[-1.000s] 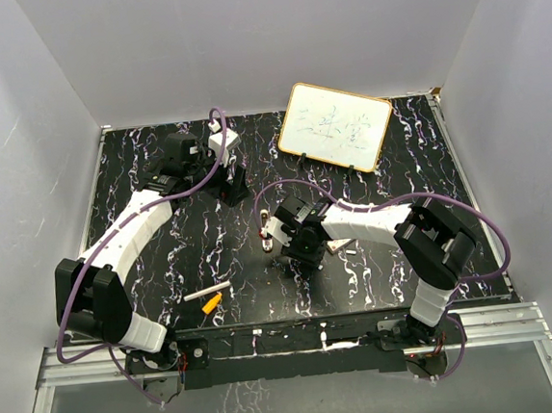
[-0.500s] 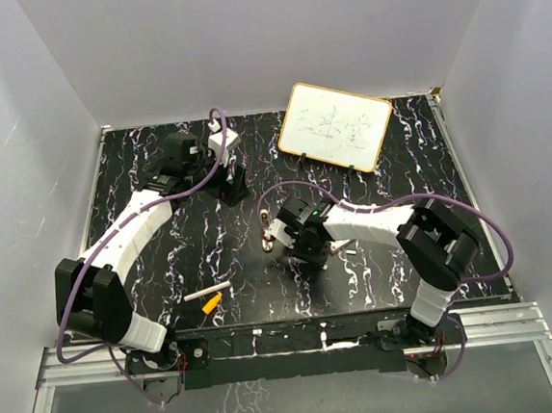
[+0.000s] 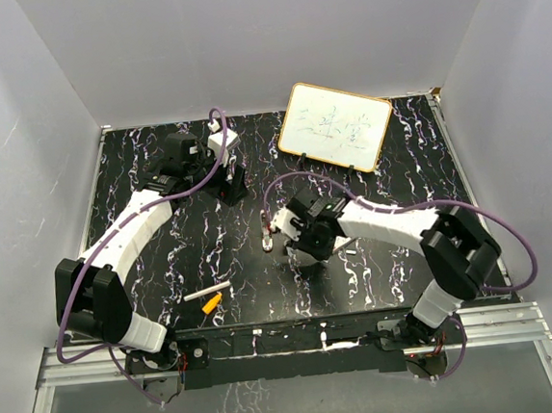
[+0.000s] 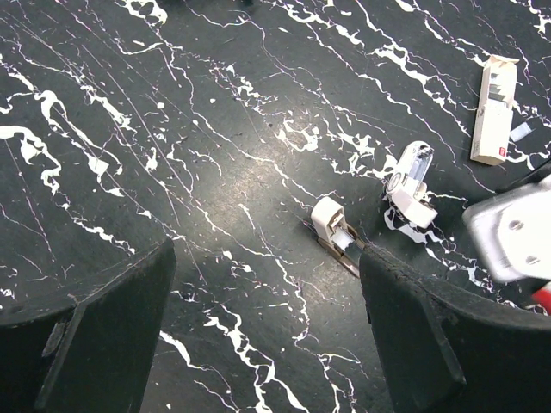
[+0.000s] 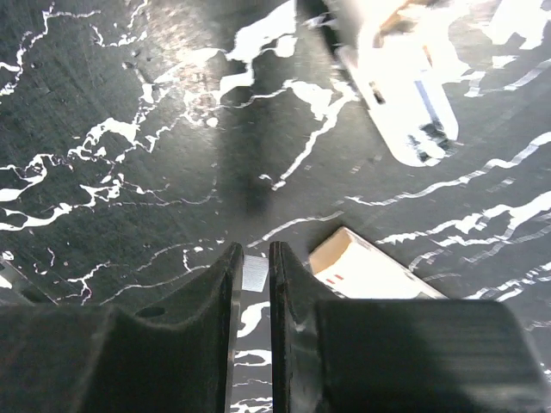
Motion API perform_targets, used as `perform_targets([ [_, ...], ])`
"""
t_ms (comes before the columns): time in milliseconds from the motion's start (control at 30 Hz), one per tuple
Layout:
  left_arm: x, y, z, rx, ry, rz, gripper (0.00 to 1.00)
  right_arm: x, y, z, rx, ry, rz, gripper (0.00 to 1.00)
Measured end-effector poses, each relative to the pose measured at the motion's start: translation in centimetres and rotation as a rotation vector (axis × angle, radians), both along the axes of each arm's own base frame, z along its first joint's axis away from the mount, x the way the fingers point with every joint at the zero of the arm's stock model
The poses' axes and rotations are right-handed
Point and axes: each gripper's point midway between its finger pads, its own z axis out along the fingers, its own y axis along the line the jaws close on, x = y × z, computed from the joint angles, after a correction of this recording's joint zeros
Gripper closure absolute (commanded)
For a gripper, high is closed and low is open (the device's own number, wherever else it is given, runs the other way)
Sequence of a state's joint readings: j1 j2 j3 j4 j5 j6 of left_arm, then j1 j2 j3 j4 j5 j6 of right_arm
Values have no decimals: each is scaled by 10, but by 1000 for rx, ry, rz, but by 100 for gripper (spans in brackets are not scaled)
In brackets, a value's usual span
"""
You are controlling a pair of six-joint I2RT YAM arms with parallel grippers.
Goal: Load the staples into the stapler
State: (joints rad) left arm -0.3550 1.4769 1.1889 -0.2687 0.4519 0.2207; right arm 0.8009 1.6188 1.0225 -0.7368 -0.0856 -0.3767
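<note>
My right gripper [image 5: 255, 249] points down at the table, jaws nearly together on a short silvery strip of staples [image 5: 255, 274] between the fingertips. The stapler [image 4: 334, 231] is small and white and lies open on the black marbled table. One half shows a bronze rail, and its other half [image 4: 411, 182] lies just beyond. In the right wrist view the stapler [image 5: 400, 95] is a bright blur at the top. Further back on the left, my left gripper [image 4: 267, 254] hangs wide open over bare table with nothing between its fingers [image 4: 405, 335]. From above, the left gripper [image 3: 234, 186] is apart from the right gripper [image 3: 311, 250].
A small white staple box [image 5: 370, 271] lies right beside the right fingertips, also seen as the box [image 4: 495, 110] in the left wrist view. A white stick [image 3: 208, 292] and an orange piece [image 3: 210, 306] lie near the front left. A whiteboard [image 3: 335, 126] leans at the back.
The right jaws have narrowed onto the strip of staples, and the right arm's elbow has swung right. The left arm has not moved.
</note>
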Motion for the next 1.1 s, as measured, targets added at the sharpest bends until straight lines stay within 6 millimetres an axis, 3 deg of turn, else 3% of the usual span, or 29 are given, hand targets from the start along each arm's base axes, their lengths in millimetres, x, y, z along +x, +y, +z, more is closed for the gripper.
perform_targets([
  [200,0,-1,2,-5,-18,-34,16,24,-6,39,149,-69,-29,90],
  [333,-8,-10,-2,-9,-34,-134,17,50,-17,67,271,-138,-93,90],
  [400,-17,-22,-8,21,-49,-213,17,67,-26,82,334,-186,-138,90],
  [633,-79,-83,-54,167,-42,-584,19,116,-66,121,492,-320,-313,90],
  [767,-85,-93,-83,249,-16,-656,20,124,-86,131,563,-344,-390,89],
  [900,-80,-100,-106,320,2,-660,23,121,-100,127,597,-334,-442,89],
  [1100,-78,-113,-117,343,15,-670,35,119,-102,127,630,-314,-451,89],
])
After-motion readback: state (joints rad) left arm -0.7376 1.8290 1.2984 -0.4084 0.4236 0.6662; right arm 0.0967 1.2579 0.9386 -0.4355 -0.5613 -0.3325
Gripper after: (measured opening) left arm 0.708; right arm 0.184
